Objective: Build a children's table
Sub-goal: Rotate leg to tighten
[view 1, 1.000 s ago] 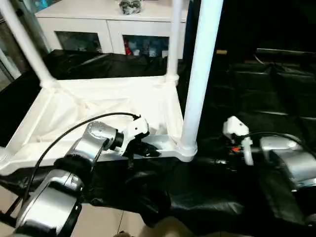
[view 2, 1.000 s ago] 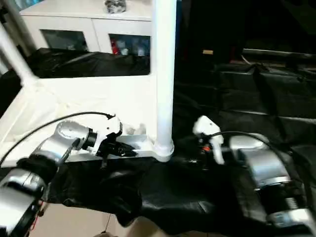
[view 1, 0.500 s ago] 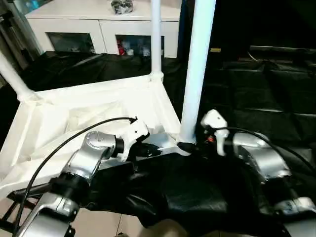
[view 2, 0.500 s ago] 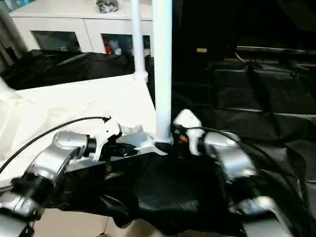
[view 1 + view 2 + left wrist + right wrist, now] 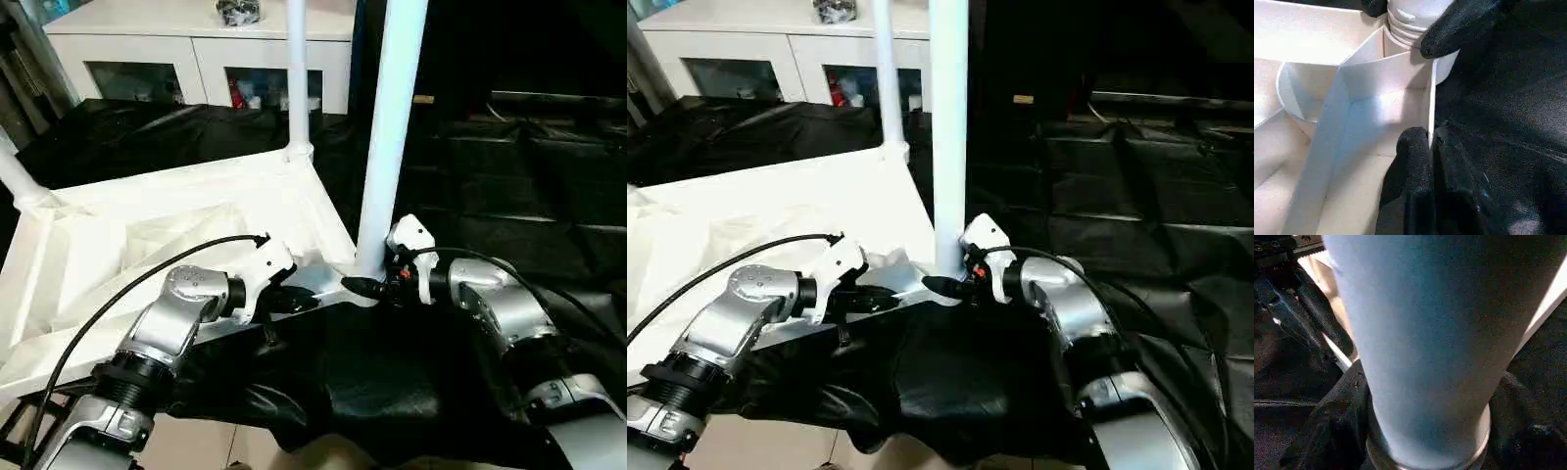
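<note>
- A black sheet (image 5: 509, 196) was spread over the work surface, and on it the white tabletop (image 5: 147, 235) was laid upside down with its ribbed underside facing up.
- A white cabinet (image 5: 196, 49) with glass doors was seen behind the tabletop.
- Three legs were seen standing upright in corner sockets: the nearest leg (image 5: 392, 127) at the corner closest to the grippers, a second leg (image 5: 297, 69) at the far corner, and a third leg (image 5: 18, 176) at the robot's far left.
- The right gripper (image 5: 364, 287) was placed at the base of the nearest leg, just above its socket; its black fingers (image 5: 1327, 431) were seen on either side of the tube, clamped on it.
- The left gripper (image 5: 1431, 142) was closed on the thin near rim of the tabletop beside that same socket, with one finger on each side of the rim wall.
</note>
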Tool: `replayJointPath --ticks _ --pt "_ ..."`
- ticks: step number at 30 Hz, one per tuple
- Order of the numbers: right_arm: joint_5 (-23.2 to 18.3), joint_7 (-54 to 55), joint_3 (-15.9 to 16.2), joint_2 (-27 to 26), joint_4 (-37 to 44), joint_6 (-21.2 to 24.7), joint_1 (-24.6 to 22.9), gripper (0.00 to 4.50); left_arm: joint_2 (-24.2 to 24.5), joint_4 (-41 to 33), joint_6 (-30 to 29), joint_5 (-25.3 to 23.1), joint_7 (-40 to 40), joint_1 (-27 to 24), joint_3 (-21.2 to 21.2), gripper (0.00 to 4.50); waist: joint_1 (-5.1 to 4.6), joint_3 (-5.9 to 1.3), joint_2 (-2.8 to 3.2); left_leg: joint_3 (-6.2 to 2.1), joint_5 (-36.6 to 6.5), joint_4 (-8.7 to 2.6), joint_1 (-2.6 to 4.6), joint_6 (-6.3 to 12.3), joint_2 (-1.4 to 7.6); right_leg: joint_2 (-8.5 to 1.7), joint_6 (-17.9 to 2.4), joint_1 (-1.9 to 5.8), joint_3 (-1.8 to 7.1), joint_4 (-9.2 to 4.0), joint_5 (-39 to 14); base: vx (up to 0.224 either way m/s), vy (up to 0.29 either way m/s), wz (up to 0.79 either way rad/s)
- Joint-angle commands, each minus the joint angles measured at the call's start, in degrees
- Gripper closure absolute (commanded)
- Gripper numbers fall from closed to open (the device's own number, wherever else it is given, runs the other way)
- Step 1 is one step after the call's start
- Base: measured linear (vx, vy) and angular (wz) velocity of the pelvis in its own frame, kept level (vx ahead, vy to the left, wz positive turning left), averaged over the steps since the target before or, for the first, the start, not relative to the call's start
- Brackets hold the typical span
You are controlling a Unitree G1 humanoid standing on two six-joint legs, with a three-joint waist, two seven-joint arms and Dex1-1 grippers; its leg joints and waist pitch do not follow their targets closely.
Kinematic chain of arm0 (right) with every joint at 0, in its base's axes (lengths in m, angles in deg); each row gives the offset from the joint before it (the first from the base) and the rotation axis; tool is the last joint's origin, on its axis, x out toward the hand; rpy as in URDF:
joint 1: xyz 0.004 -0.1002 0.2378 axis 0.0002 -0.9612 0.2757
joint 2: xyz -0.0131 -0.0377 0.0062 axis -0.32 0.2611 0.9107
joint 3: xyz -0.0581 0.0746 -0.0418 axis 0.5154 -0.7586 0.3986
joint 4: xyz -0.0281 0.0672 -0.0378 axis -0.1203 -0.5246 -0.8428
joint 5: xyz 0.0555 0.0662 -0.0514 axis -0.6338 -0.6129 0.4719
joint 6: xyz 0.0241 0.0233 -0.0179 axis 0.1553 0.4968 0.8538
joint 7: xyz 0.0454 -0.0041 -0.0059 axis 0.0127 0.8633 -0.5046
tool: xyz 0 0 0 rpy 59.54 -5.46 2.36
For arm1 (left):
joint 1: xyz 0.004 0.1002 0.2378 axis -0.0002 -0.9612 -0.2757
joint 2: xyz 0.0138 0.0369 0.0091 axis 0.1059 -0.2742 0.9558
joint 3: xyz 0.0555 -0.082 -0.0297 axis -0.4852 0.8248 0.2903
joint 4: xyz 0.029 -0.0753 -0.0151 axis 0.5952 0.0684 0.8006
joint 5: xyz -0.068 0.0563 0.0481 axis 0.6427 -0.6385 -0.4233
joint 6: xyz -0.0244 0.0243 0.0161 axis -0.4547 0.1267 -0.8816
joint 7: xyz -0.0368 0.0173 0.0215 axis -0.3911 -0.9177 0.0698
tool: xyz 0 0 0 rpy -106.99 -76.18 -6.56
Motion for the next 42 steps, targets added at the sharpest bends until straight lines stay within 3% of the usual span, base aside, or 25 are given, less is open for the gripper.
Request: replayJointPath --ticks 1,3,7,12,15,16,20,21,23,26,27,30,32,34,36,37,42 --pt "0.6 1.3 -0.5 -0.2 -1.6 -0.1 1.0 1.77 0.6 0.5 -0.1 0.7 -1.0 -1.1 1.4 4.5 0.56 -3.82 -1.13 0.44 -10.7 -3.49 -0.07 3.74 0.24 -2.32 -12.6 3.35 1.33 -4.17 -14.0 0.0 0.0 0.0" --pt "0.6 1.9 -0.8 -0.5 -2.3 -0.3 1.2 1.77 0.5 0.7 0.0 0.6 -1.7 -1.0 1.5 4.5 0.51 -3.8 -1.17 0.43 -10.9 -3.5 -0.08 3.7 0.23 -2.35 -12.6 3.34 1.32 -4.24 -14.4 0.0 0.0 0.0" --pt "1.7 13.5 -3.3 -4.5 -7.7 -0.9 2.5 1.78 -2.7 4.5 0.6 -1.2 -9.2 1.4 2.3 4.5 0.01 -3.65 -1.16 0.34 -12.8 -3.7 0.13 2.11 0.06 -2.37 -11.5 3.13 1.29 -4.7 -18.8 0.0 0.0 0.0" --pt "2.2 27.0 -5.4 -10.4 -11.8 0.0 3.2 1.78 -8.8 10.4 1.3 -2.3 -18.5 5.8 3.2 4.5 0.27 -3.66 -1.12 0.43 -13.2 -3.73 0.35 1.65 -0.04 -2.26 -10.5 2.89 1.4 -4.93 -19.6 0.0 0.0 0.0" --pt "3.4 34.4 -5.2 -14.9 -14.8 -0.5 4.0 1.78 -12.9 14.5 2.1 -2.2 -21.6 8.6 2.9 4.5 0.52 -3.73 -0.6 0.44 -13.1 -3.76 0.47 1.2 -0.17 -2.2 -10.6 2.77 1.36 -4.96 -18.6 0.0 0.0 0.0" --pt "3.5 34.9 -5.0 -15.7 -15.3 -0.8 4.2 1.78 -13.4 15.1 2.4 -2.2 -21.6 8.9 2.6 4.5 0.64 -3.79 -0.82 0.42 -12.9 -3.8 0.37 1.2 -0.16 -2.26 -10.5 2.91 1.33 -4.89 -18.0 0.0 0.0 0.0" --pt "2.9 33.4 -4.9 -18.7 -15.9 -3.3 4.9 1.78 -14.8 16.9 3.5 -2.4 -20.8 9.6 1.9 4.5 0.78 -3.83 -0.75 0.37 -13.9 -3.92 0.18 2.26 -0.14 -2.42 -10.3 3.04 1.18 -4.95 -17.9 0.0 0.0 0.0" --pt "2.5 32.0 -5.0 -19.2 -15.4 -3.7 5.0 1.22 -14.9 17.1 4.0 -2.3 -20.4 9.7 1.8 4.5 0.77 -3.77 -0.74 0.39 -14.7 -3.97 0.19 2.39 -0.17 -2.44 -10.0 3.01 1.15 -5.13 -19.2 0.0 0.0 0.0" --pt "2.3 31.1 -5.0 -19.2 -14.9 -3.9 5.0 1.08 -14.8 16.9 4.4 -2.0 -19.6 9.6 1.8 4.5 0.74 -3.82 -0.59 0.34 -15.2 -3.99 0.21 2.25 -0.17 -2.47 -9.5 3.02 1.14 -5.25 -20.3 0.0 0.0 0.0" --pt "1.5 23.8 -4.5 -16.2 -12.7 -4.2 4.9 0.72 -12.3 15.8 6.9 -1.3 -14.9 8.6 1.6 4.5 0.68 -3.82 -0.69 0.17 -15.4 -4.15 -0.06 2.49 -0.15 -2.53 -9.3 3.23 1.07 -5.17 -20.5 0.0 0.0 0.0" --pt "1.6 21.9 -4.0 -15.1 -12.0 -4.6 4.7 0.63 -11.5 15.3 7.3 -1.1 -13.6 8.2 1.6 4.5 0.65 -3.96 -0.7 0.23 -14.5 -4.02 -0.14 2.86 -0.04 -2.57 -9.8 3.28 1.15 -4.93 -18.3 0.0 0.0 0.0" --pt "2.5 16.9 -2.3 -11.9 -10.5 -6.3 4.2 0.58 -9.6 13.3 6.5 0.1 -9.7 7.1 1.7 4.5 0.59 -4.02 -0.76 0.35 -13.0 -3.83 -0.28 3.64 0.02 -2.64 -11.3 3.46 1.1 -4.65 -15.1 0.0 0.0 0.0" --pt "2.0 8.1 -0.9 -7.6 -8.0 -7.8 3.1 0.58 -5.9 9.4 7.2 1.4 -2.0 5.0 0.4 4.5 0.67 -4.1 -0.93 0.37 -12.3 -3.76 -0.2 3.97 0.07 -2.59 -11.8 3.5 1.01 -4.58 -14.6 0.0 0.0 0.0" --pt "1.2 4.4 -0.8 -6.0 -6.9 -8.0 2.7 0.58 -4.2 7.9 7.7 2.1 1.2 4.2 0.0 4.5 0.99 -4.17 -0.45 0.57 -11.0 -3.56 -0.2 5.32 0.47 -2.39 -13.5 3.29 1.01 -4.05 -10.5 0.0 0.0 0.0" --pt "0.8 1.8 -0.8 -5.0 -6.2 -8.1 2.5 0.58 -3.2 7.3 7.6 2.3 2.9 3.8 -0.1 4.5 1.17 -4.4 -0.53 0.61 -10.1 -3.38 -0.11 5.58 0.45 -2.38 -14.4 3.5 0.98 -3.65 -8.1 0.0 0.0 0.0" --pt "0.6 0.3 -0.8 -4.4 -5.8 -8.1 2.3 0.58 -2.6 7.2 8.0 2.4 3.8 3.7 -0.1 4.5 1.2 -4.16 -0.33 0.63 -10.3 -3.47 -0.07 5.74 0.54 -2.24 -15.4 3.28 0.89 -3.57 -7.0 0.0 0.0 0.0" --pt "-1.3 -11.4 1.0 0.0 -1.3 -6.7 0.5 0.58 1.5 6.1 9.7 3.3 10.5 2.7 -0.7 4.5 1.51 -4.05 -0.46 0.64 -12.3 -3.57 0.14 5.65 0.72 -2.42 -15.3 3.35 0.98 -3.65 -8.6 0.0 0.0 0.0"
